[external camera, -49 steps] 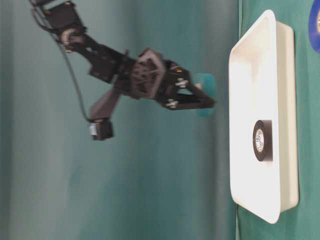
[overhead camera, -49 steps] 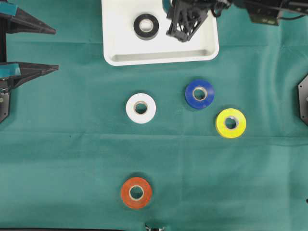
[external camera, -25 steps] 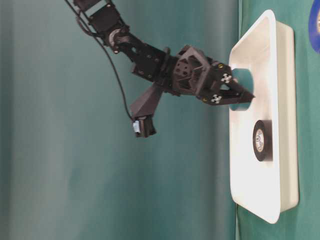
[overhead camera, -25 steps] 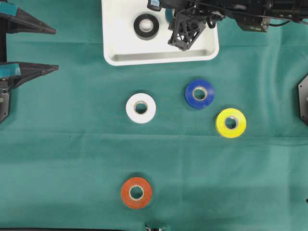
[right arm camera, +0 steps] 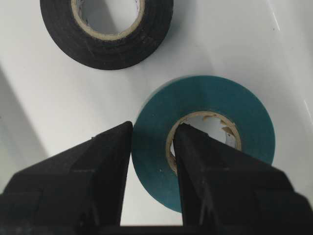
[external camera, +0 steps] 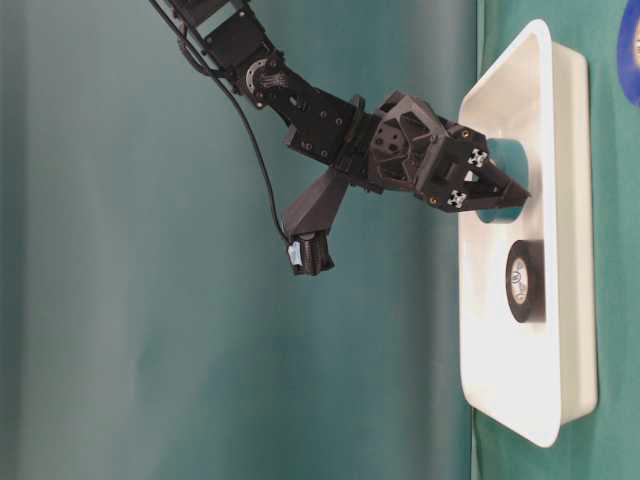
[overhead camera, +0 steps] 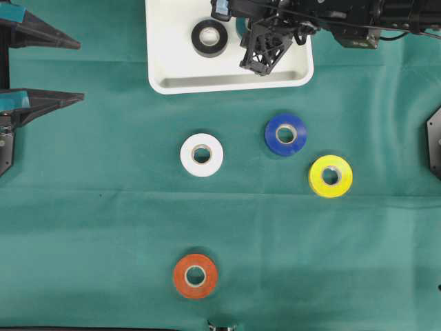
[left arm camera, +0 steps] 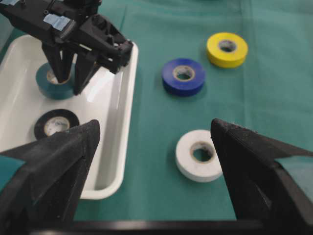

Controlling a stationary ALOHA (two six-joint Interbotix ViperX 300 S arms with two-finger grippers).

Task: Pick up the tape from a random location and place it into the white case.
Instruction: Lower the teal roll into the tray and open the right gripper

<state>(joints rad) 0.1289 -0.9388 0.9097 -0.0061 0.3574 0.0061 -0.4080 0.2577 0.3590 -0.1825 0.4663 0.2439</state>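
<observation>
My right gripper (overhead camera: pixel 256 65) is shut on a teal tape roll (right arm camera: pixel 244 112), one finger through its core and the other outside its wall. The teal tape roll (left arm camera: pixel 49 85) hangs low inside the white case (overhead camera: pixel 227 84), beside a black tape roll (overhead camera: pixel 209 38) lying flat there. Whether the teal roll touches the floor of the white case (external camera: pixel 520 400) I cannot tell. In the overhead view my arm hides most of it. My left gripper (overhead camera: pixel 81 70) stands open at the far left, holding nothing.
On the green cloth lie a white roll (overhead camera: pixel 202 154), a blue roll (overhead camera: pixel 286 134), a yellow roll (overhead camera: pixel 331 176) and an orange roll (overhead camera: pixel 196 276). The case sits at the top middle of the cloth.
My right gripper has come down and forward with the teal roll, from above the case's far rim into the case beside the black roll. The left arm has not moved.
</observation>
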